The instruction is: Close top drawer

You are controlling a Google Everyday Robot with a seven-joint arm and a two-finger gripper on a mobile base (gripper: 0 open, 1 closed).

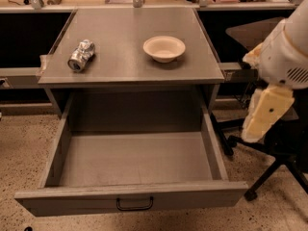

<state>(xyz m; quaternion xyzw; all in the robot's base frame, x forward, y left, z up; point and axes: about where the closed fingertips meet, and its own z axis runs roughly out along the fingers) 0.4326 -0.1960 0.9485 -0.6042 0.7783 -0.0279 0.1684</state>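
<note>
Hanging beside the cabinet's right flank, the gripper [265, 113] is well apart from the top drawer [192, 197]; it is released, not clenched. The drawer stands pulled far out, empty, its handle [134, 204] facing front. A push landing off-centre could skew and jam it, and a hard shove might jolt the can [81, 55] and bowl [164, 47] above.

The deep grey top drawer [134, 160] stands pulled fully out; pincer [267, 114] hangs to its right.
</note>
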